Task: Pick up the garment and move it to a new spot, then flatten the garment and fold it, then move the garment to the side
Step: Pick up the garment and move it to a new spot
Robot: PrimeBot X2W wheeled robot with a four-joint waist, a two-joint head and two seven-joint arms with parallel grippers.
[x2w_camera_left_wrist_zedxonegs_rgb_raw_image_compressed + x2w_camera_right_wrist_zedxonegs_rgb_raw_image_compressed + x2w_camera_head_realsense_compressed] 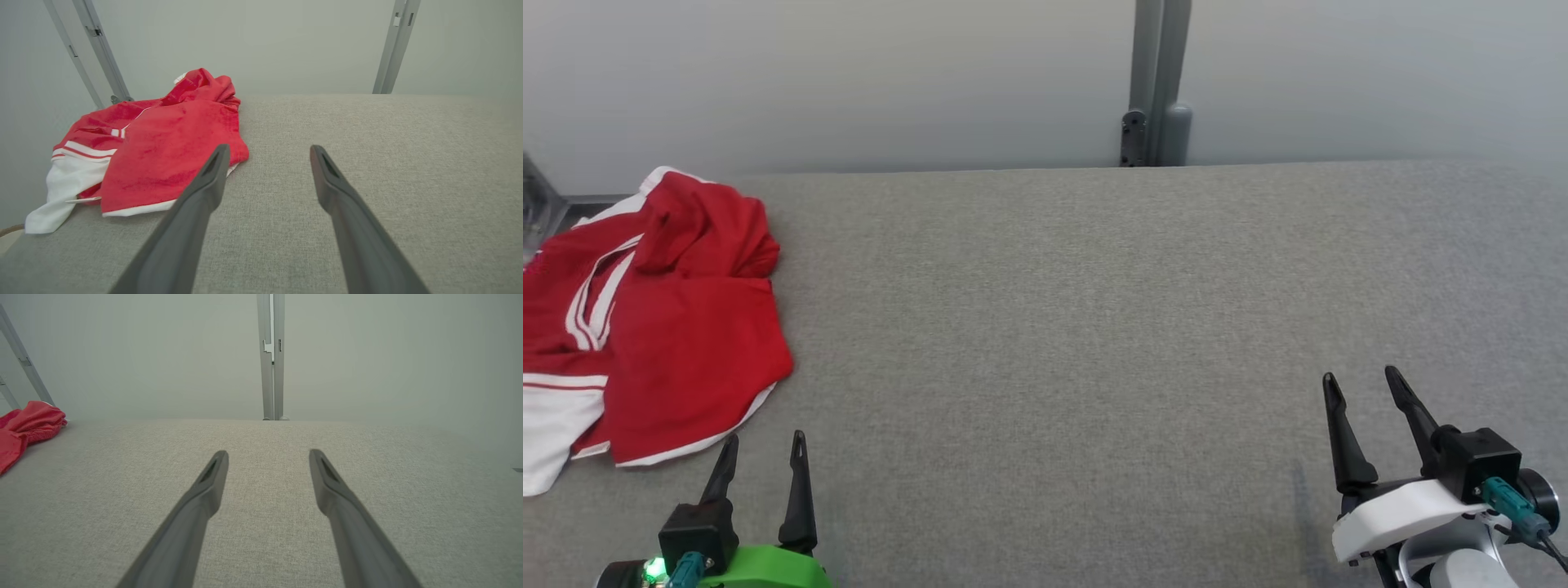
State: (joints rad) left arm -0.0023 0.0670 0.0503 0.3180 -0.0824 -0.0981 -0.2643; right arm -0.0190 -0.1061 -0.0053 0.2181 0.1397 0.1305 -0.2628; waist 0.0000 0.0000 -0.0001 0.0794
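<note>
Red garment (678, 327) at left edge of table (1094, 327), left gripper (766, 439) spread nearby, right gripper (1361, 376) spread far right

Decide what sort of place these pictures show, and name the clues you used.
Probably a robot test cell or lab rather than a home: a table covered in plain grey cloth, bare pale wall panels joined by a metal post, and one crumpled red garment at the table's left end.
</note>
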